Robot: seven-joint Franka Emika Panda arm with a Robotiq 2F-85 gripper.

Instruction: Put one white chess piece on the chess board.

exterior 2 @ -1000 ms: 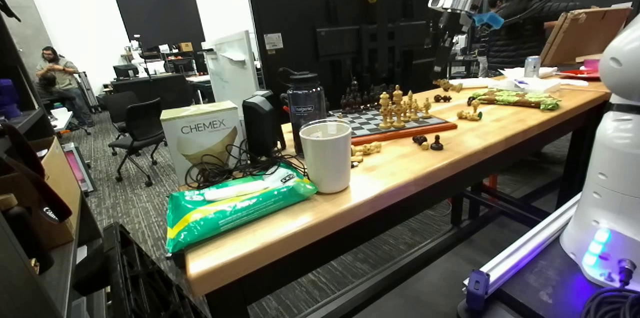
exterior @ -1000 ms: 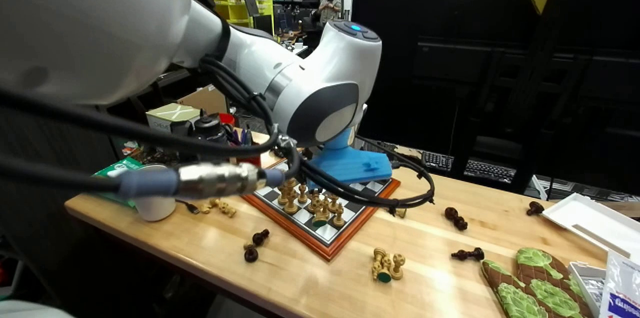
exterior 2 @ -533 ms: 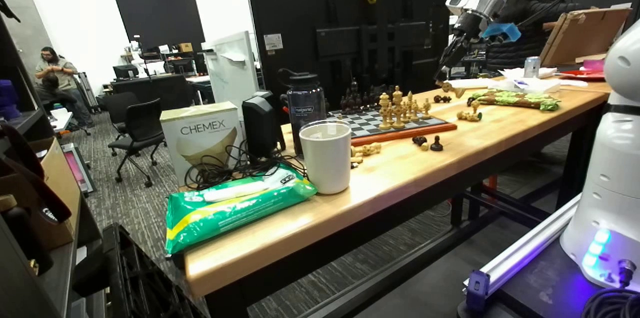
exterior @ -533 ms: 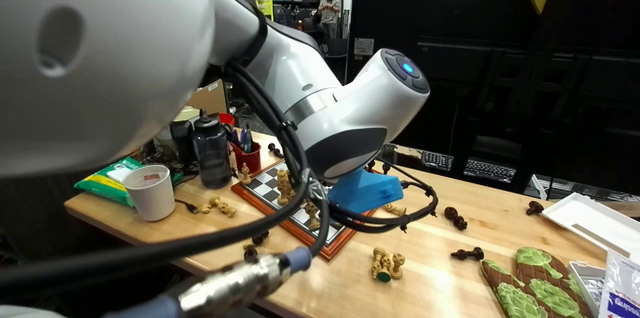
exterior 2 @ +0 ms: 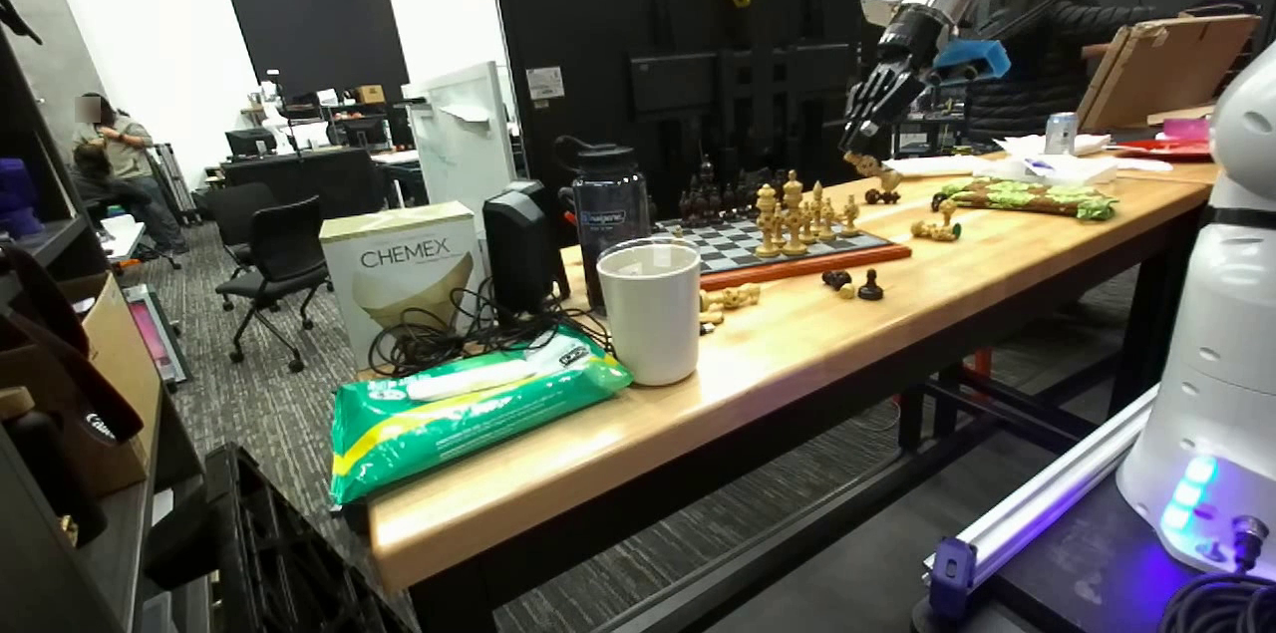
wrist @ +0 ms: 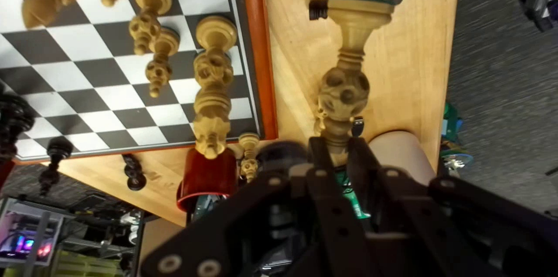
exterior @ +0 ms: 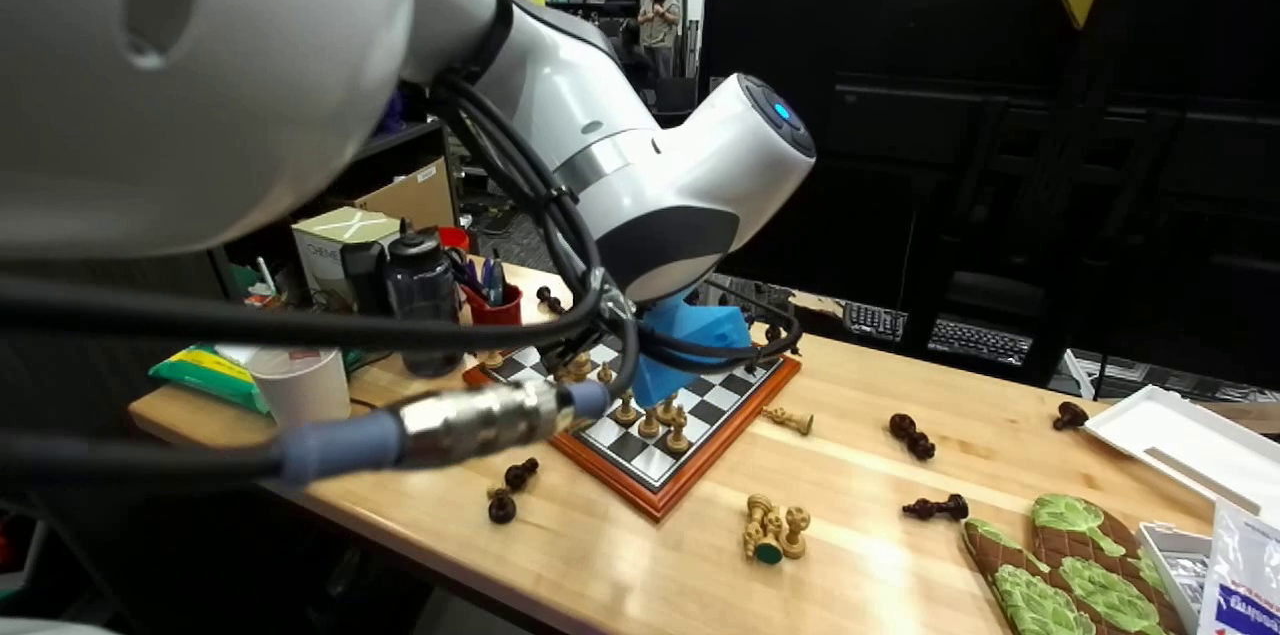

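In the wrist view, your chess board (wrist: pixel 107 72) lay upper left. Your gripper (wrist: pixel 338 151), lower centre, pinched its jaws on the pale chess piece (wrist: pixel 344 91), right of centre, by the head: likely light, stiff, slick; the stem (wrist: pixel 354 38) probably offered surer hold.

1 white cup (exterior 2: pixel 650 314) beside green packet (exterior 2: pixel 488 424); Chemex box (exterior 2: pixel 404 279) and dark bottle (exterior 2: pixel 610 204) standing nearby.

My pale wooden worktop (exterior 2: pixel 778 329) shines brightly near its front edge. Beyond its far edge I see a tall black panel (exterior 2: pixel 688 45), a whiteboard (exterior 2: pixel 464 145) showing beside it; past one end, black chairs (exterior 2: pixel 287 249) stand on streaked grey carpet (exterior 2: pixel 244 394), a white wall (exterior 2: pixel 130 5) behind.
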